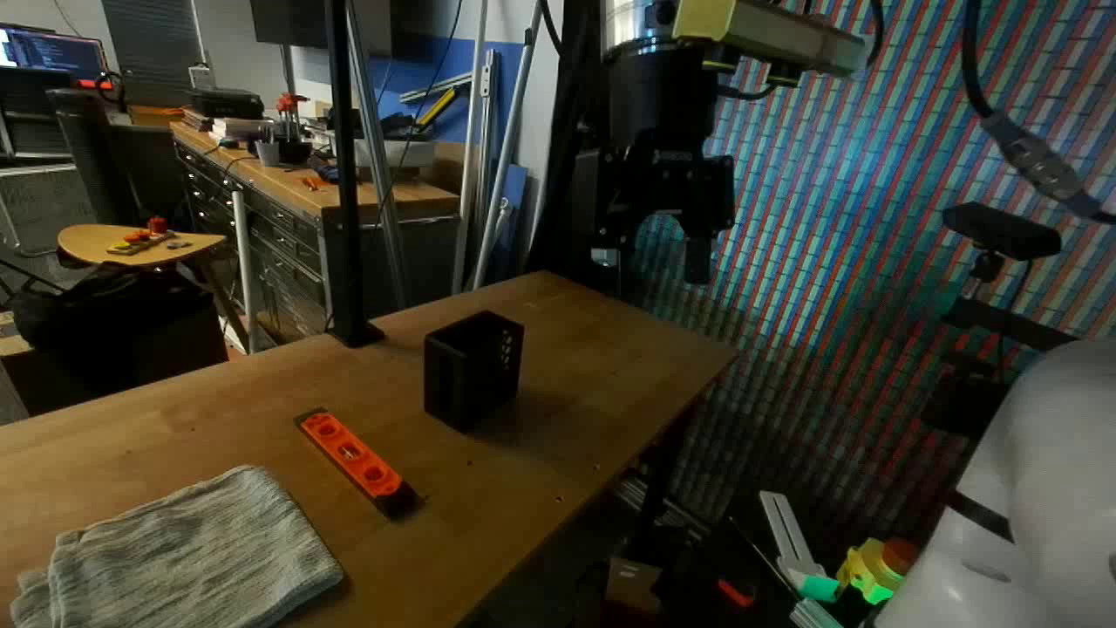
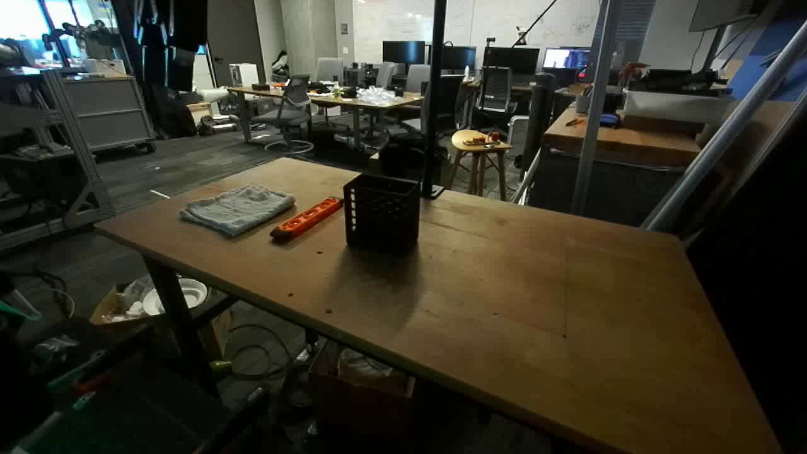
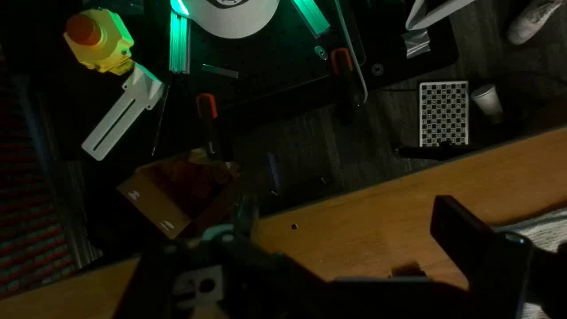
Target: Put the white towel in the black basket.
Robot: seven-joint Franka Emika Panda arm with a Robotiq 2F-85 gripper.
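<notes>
Pincer (image 1: 656, 263) is spread, holding nothing, prob. b/c grasp isn't begun. White towel (image 2: 238, 208) lies folded on worktop (image 2: 536, 315), orange level (image 2: 307, 218) btwn it & black basket (image 2: 383, 217), which stands upright, mouth up, prob. for an easy drop-in.

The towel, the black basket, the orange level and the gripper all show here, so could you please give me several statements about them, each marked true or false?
1. In both exterior views, the level lies between the towel and the basket. True.
2. The towel is inside the basket. False: it lies on the wooden table.
3. The gripper has its jaws apart. True.
4. The basket lies on its side. False: it stands upright, opening upward.
</notes>
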